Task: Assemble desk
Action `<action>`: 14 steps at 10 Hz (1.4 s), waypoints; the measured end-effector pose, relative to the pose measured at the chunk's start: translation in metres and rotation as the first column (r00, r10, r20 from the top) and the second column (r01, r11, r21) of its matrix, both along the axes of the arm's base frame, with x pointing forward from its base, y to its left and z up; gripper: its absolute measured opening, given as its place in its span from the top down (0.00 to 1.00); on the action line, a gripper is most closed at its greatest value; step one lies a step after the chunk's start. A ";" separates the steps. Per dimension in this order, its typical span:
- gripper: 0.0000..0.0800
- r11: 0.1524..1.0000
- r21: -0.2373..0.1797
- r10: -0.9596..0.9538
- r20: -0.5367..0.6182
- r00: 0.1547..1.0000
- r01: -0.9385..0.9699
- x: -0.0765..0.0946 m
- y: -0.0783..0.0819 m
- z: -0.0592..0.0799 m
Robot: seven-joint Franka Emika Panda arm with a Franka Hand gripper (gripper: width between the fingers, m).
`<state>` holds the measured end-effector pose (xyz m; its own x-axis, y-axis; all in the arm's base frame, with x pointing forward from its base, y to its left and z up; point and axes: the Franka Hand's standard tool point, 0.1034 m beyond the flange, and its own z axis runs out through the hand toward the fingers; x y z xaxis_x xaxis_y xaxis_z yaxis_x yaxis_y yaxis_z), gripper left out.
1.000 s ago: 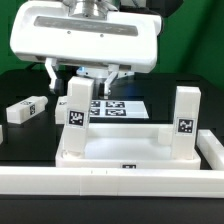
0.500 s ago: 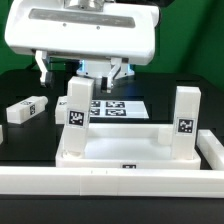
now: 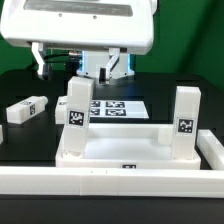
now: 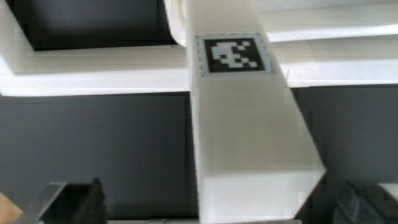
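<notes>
The white tray-like desk tabletop [image 3: 125, 138] lies against the front rail. Two white tagged legs stand upright in it, one at the exterior view's left [image 3: 77, 112] and one at the right [image 3: 186, 112]. A third leg [image 3: 25, 108] lies loose on the black table at the far left. My gripper [image 3: 80, 62] hangs open just above the left upright leg, touching nothing. In the wrist view that leg [image 4: 240, 130] runs between my dark fingertips [image 4: 71, 205] with a gap on each side, down to the tabletop rim [image 4: 107, 72].
The marker board [image 3: 115, 106] lies flat behind the tabletop. A long white rail [image 3: 110, 182] borders the front, with a raised piece at the exterior view's right [image 3: 212, 150]. Black table surface surrounds the loose leg.
My gripper has risen away from the left upright leg and its jaws have spread a little wider. The leg stays standing in the tabletop.
</notes>
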<state>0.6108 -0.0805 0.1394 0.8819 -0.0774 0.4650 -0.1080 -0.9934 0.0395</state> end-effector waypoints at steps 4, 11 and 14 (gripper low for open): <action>0.19 0.991 0.134 0.044 -0.297 0.954 -0.004 -0.001 0.009 -0.006; 0.19 0.989 0.148 0.052 -0.352 0.934 0.000 0.002 0.003 -0.013; 0.22 0.989 0.147 0.052 -0.355 0.933 0.001 0.002 0.003 -0.017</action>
